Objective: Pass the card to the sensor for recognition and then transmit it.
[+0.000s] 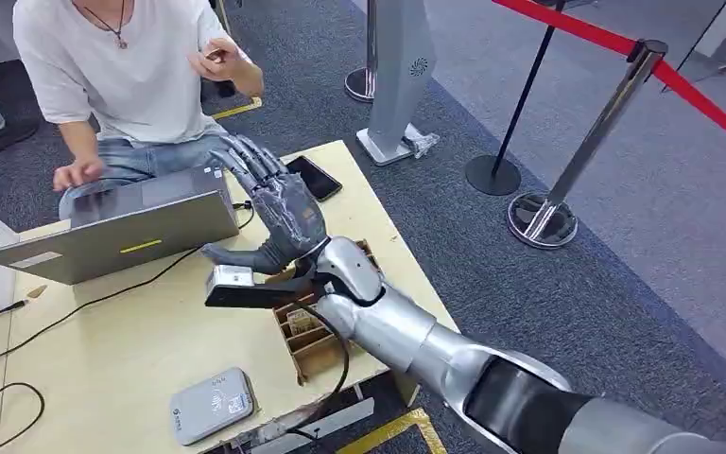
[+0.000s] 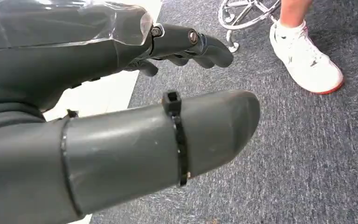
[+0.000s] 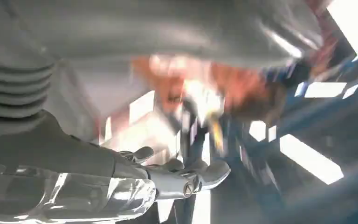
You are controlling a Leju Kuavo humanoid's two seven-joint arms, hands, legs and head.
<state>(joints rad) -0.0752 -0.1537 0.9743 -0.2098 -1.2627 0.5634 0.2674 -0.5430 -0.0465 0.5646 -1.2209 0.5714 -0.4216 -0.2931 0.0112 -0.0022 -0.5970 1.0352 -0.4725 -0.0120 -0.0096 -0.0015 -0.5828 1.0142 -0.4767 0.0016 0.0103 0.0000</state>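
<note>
The card reader [image 1: 212, 405] lies flat near the front edge of the wooden table [image 1: 104, 350]. I cannot tell where the card is. The right hand [image 1: 279, 203] is raised above the table, fingers spread, holding nothing. Beside it stand a laptop [image 1: 118, 232], a phone [image 1: 314, 177] and a wooden box [image 1: 312, 345]. A person [image 1: 132, 66] sits behind the laptop. The left hand [image 2: 121, 116] hangs over carpet, fingers apart.

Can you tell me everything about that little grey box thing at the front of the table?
The card reader is a flat, light grey, plastic-looking box with rounded corners. It has a wave-like mark in the middle and a small label at one corner. It lies flat and a bit turned near the front edge of the pale wooden table. No hand touches it.
</note>
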